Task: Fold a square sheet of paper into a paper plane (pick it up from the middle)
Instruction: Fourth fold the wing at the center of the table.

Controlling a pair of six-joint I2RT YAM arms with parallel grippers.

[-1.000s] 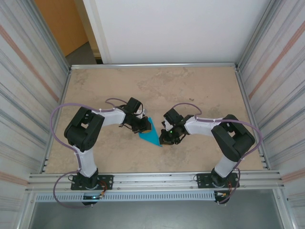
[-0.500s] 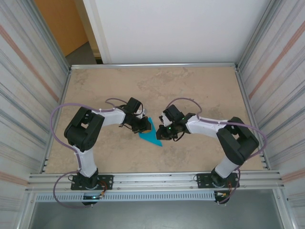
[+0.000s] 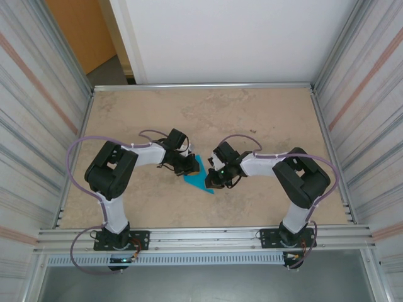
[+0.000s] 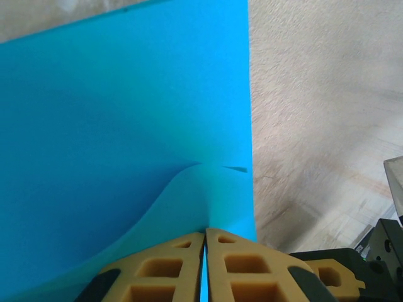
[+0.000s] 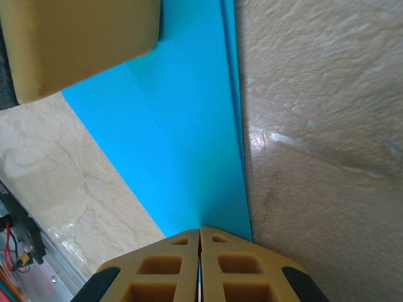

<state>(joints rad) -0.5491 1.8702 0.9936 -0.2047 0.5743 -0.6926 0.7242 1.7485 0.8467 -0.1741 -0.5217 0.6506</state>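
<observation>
Left fingers (image 4: 167, 267) pinch paper plane (image 4: 126, 126) edge | right fingers (image 5: 230, 267) pinch its pointed end

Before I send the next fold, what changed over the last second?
The right hand shifted left, toward the blue paper, and finished closing on its right edge; that arm's elbow drew in as well. The left hand kept its pinch on the opposite side, and the paper stayed where it lay.
</observation>
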